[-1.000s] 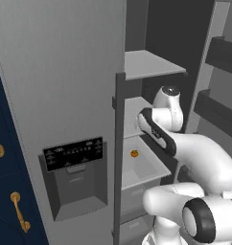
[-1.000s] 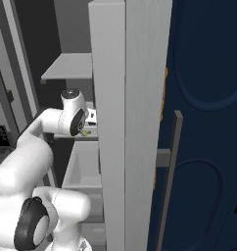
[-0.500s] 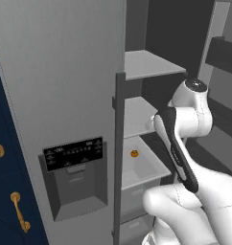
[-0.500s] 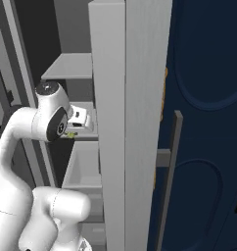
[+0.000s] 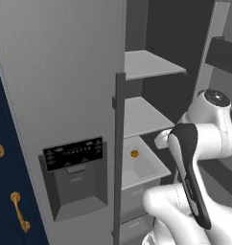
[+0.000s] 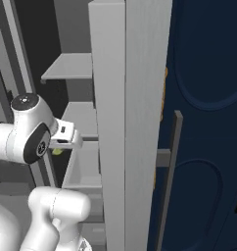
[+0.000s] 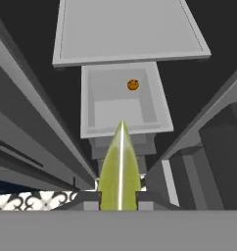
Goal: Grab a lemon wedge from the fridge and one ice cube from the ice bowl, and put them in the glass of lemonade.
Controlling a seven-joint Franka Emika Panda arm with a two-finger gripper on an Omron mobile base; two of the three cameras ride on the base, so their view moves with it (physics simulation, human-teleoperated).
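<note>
No text can be read: the fridge's [image 5: 65, 72] black dispenser panel [image 5: 73, 153] carries small pale markings, too tiny to make out.

Flat, even rendered light falls on the tall grey two-door fridge [image 5: 65, 72], whose outer door reads pale and shadowless. Its interior goes dim toward the back, nearly black behind the pale grey shelves [image 5: 149, 64]. The light grey open drawer [image 7: 121, 100] is paler than the dark surroundings in the hand view, with soft shading along its inner walls. No glare or hard cast shadows show. Edges are crisp but slightly jagged, with no motion blur. The yellow-green wedge [image 7: 120, 169] sits very close to the lens and looms large with a bright central streak.
</note>
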